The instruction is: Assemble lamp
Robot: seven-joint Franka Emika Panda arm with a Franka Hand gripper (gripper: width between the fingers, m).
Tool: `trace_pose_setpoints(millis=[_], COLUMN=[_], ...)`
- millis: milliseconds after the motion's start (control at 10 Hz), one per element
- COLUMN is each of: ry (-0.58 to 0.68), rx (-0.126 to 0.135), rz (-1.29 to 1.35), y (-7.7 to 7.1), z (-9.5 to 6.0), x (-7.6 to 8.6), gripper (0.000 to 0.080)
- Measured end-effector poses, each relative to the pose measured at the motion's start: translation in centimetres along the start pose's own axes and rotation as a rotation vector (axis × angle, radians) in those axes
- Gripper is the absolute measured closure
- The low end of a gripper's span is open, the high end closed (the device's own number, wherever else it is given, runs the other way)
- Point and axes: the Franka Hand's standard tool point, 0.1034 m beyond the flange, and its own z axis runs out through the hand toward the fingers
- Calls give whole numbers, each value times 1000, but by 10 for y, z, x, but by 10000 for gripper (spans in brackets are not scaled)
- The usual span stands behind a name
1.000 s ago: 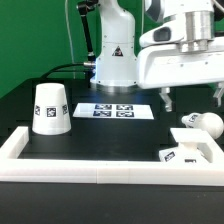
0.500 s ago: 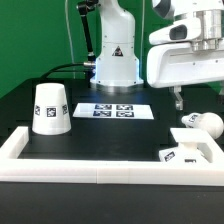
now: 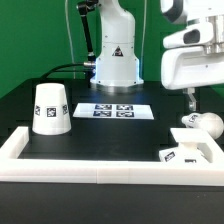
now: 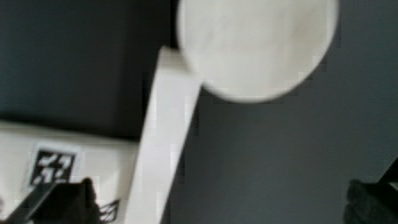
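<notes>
The white tapered shade (image 3: 50, 108) stands at the exterior view's left on the black table. The round white bulb (image 3: 200, 124) lies at the right, and the flat square base (image 3: 185, 155) with its tags sits in front of it, in the corner of the white frame. My gripper (image 3: 203, 100) hangs open and empty just above the bulb. In the wrist view the bulb (image 4: 258, 45) is a blurred white disc ahead of the gripper (image 4: 222, 203). The dark fingertips (image 4: 63, 200) stand wide apart. A tagged corner of the base (image 4: 54, 160) shows beside one fingertip.
The white rail-like frame (image 3: 90, 166) runs along the front and up both sides; one rail (image 4: 164, 130) crosses the wrist view. The marker board (image 3: 112, 110) lies at the middle in front of the robot's white pedestal (image 3: 115, 62).
My gripper has moved steadily toward the exterior view's right, from over the middle-right of the table to above the bulb. The lamp parts have not moved.
</notes>
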Motion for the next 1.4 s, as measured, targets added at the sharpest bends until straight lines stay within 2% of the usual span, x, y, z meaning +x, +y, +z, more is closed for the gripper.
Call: trace_pose_setpoints(millis=[200,600,800,900,1100,1400], ry=[4,-31,-198,-225,-395,-579], rx=[6,8,21,25,33,32], rz=[-115,-148,-118,-119,-91,-101], y=[-9,-7,-6,-7,-8,-8], z=[3,5,4,6,8,10], x=[-8,-11,-13,-10,-23,-26], gripper=[101,101,101,101,101,101])
